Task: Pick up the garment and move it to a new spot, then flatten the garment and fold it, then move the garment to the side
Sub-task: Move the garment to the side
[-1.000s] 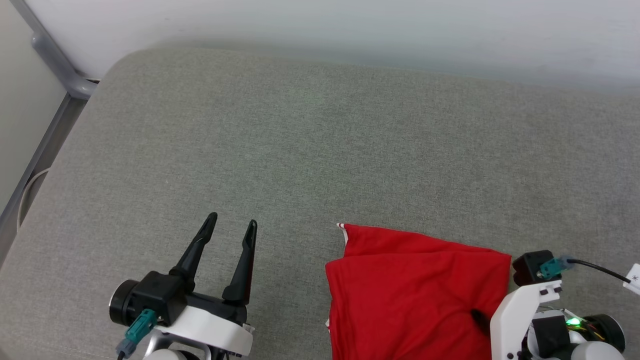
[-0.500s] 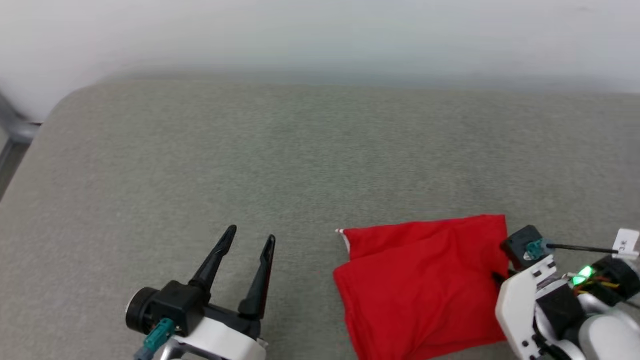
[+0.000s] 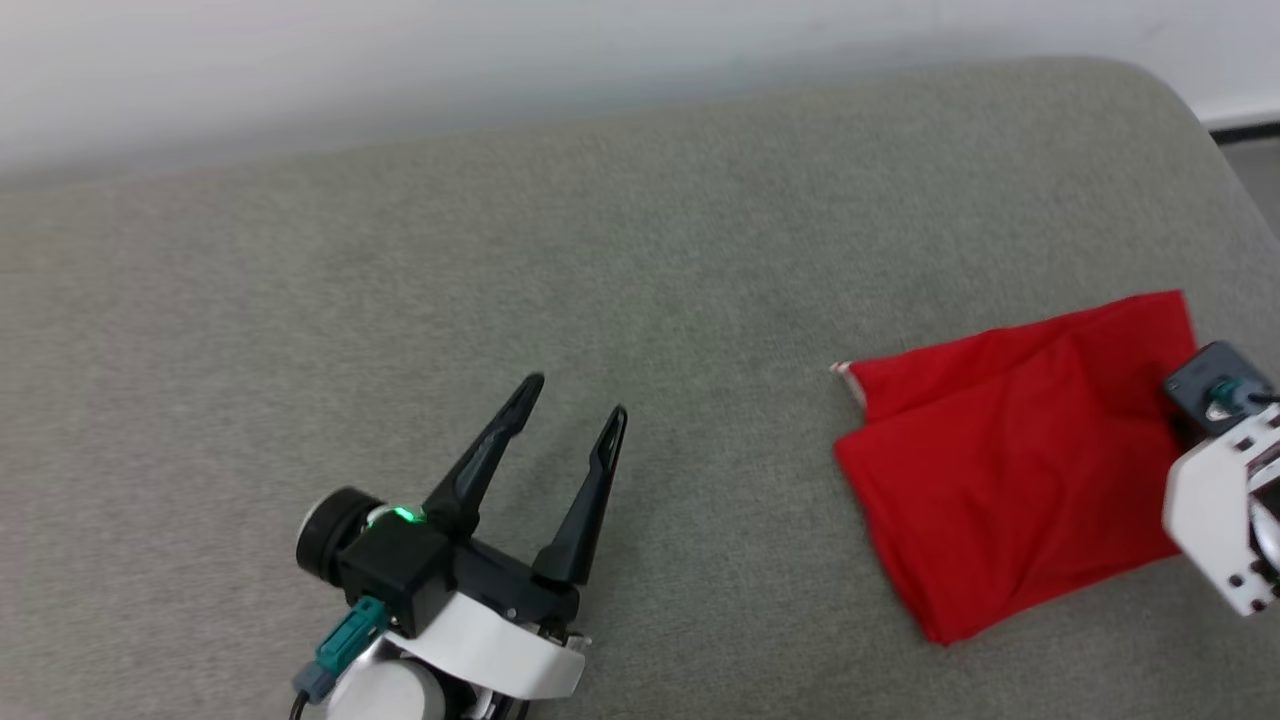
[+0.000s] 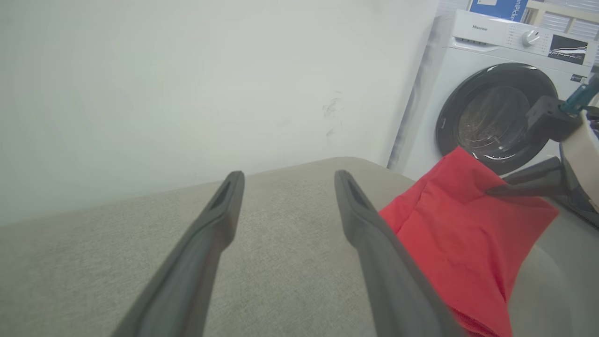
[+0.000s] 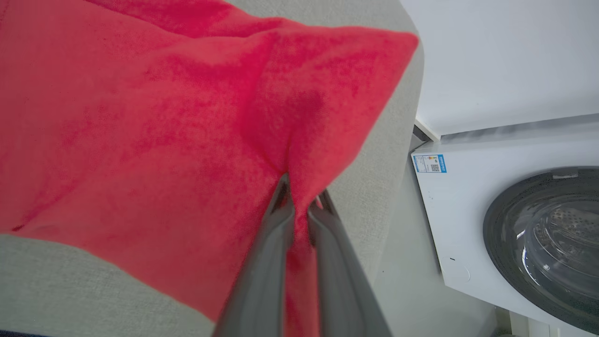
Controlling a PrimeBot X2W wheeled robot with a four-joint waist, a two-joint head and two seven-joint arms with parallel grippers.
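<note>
**Q:** Which step does this plate show?

**A:** By the look of it, the last one. The garment (image 3: 1010,450) is already folded into a compact red rectangle, with a scrap of striped trim (image 3: 841,368) showing at its far left corner, so what remains is moving it to the side. It lies on the right end of the grey, fabric-covered counter (image 3: 500,250), near the rounded corner.

**Q:** And the arms?

**A:** The right pincer (image 5: 299,196) is pressed together on a pleat of red cloth near the bundle's right edge. The fabric puckers where the fingers meet, and in the left wrist view that corner appears raised off the counter. The right wrist reaches in from the right. The left pincer (image 3: 577,396) is spread wide and holds nothing. It hovers well above bare counter, well apart from the garment, with its fingers pointing toward the far wall.

**Q:** What does the next move call for?

**A:** Probably a low, steady carry or drag — a one-point pinch lets the layers sag and slide, so the fold may open. The set-down spot should stay clear of the counter's edge (a washing machine (image 4: 496,112) stands just beyond that end), and the grip should open only once the bundle lies flat.
</note>
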